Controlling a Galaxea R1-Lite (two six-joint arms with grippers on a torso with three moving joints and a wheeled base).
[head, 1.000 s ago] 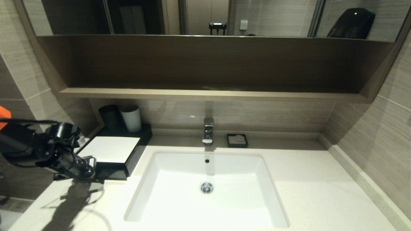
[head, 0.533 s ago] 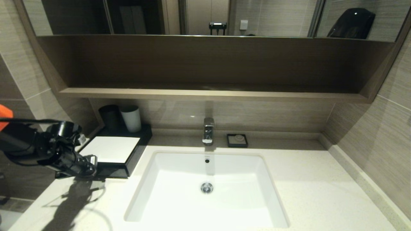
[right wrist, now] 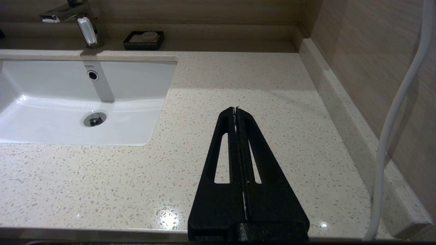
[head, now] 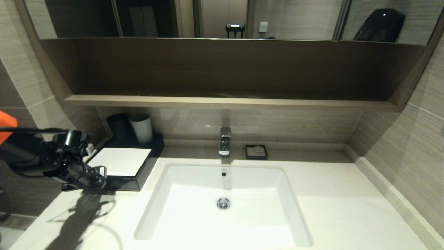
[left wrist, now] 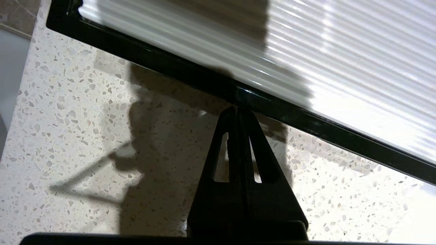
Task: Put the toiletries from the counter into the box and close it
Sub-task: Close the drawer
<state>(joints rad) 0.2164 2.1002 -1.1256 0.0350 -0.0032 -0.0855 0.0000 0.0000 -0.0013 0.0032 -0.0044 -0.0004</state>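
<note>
The black box with a white top panel (head: 119,161) stands on the cream speckled counter (head: 329,194), left of the sink (head: 194,215). My left gripper (head: 102,175) is shut and empty, its tips against the box's black front edge. In the left wrist view the shut gripper (left wrist: 236,109) touches the black rim (left wrist: 190,76) under the ribbed white panel (left wrist: 323,51). No drawer stands out from the box. A bar of soap is in the small black dish behind the sink. My right gripper (right wrist: 235,109) is shut and empty, well above the counter (right wrist: 255,78) right of the sink (right wrist: 51,102).
A black cup (head: 119,126) and a white cup (head: 141,128) stand on the back part of the box. A tap (head: 224,141) and a small black soap dish (head: 256,151) sit behind the sink. A brown shelf (head: 225,101) hangs above. Walls close both sides.
My left gripper has moved forward and to the right against the box front. The black front of the box has gone back and sticks out less.
</note>
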